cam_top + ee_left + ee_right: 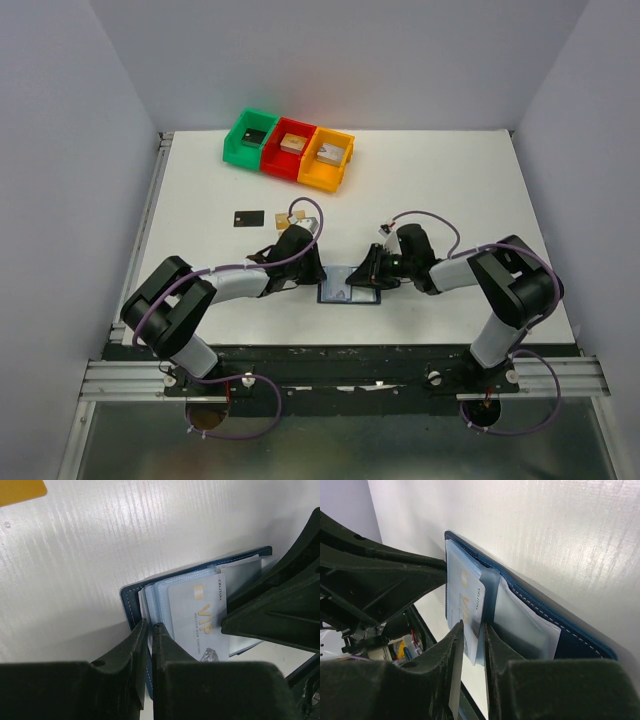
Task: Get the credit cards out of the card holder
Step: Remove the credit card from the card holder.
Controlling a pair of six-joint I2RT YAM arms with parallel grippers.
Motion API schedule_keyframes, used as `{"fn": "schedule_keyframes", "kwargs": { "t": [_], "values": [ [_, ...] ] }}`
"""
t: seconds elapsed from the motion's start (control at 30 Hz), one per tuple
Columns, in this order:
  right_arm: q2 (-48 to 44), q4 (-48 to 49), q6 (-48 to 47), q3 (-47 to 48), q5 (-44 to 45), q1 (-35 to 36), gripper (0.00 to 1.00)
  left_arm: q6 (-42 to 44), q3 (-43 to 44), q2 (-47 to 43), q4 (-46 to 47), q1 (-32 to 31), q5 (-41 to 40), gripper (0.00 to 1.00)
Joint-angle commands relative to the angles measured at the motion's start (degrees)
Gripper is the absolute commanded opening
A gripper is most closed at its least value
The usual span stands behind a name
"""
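White table [450, 190], holder [348, 294] open flat by the front edge. Left gripper [148, 630] pinches its left edge (sleeve included, looks like). Right gripper [472, 632] pinches the silver card [200, 615] at its end. Risk: right pads also catch the sleeve, so a pull drags the whole holder, or the card slips free. Black card [248, 217] and tan card [20, 490] lie beyond, bins [281, 166] at back.

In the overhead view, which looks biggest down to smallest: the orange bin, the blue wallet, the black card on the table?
1. Tied for largest: orange bin and blue wallet. They look about alike, and the wallet is partly covered, so I won't rank them.
2. Smallest, clearly: black card.
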Motion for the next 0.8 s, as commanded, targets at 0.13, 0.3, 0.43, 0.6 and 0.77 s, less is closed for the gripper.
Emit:
{"fn": "schedule_keyframes", "kwargs": {
  "t": [0.13, 0.3, 0.43, 0.6, 0.77],
  "values": [
    [-1.29, 2.40, -0.06, -1.54, -0.95, -0.76, 0.27, 0.19, 0.56, 1.12, -0.98, -0.91, -0.20, 0.18],
    [-1.46, 2.58, 0.12, -1.71, -0.78, -0.76, 0.23, 0.19, 0.56, 1.12, -1.25, -0.82, -0.46, 0.18],
    [-1.64, 2.58, 0.12, -2.07, -0.60, -0.76, 0.19, 0.37, 0.74, 1.21, -1.42, -0.90, -0.47, 0.17],
    [-2.17, 2.85, 0.12, -2.51, -0.78, -1.29, 0.15, 0.46, 0.92, 1.30, -1.60, -0.91, -0.55, 0.16],
    [-3.13, 1.54, -0.93, -2.33, -0.95, -1.55, 0.08, 0.63, 1.18, 1.56, -1.78, -0.82, -0.55, 0.09]
  ]
}}
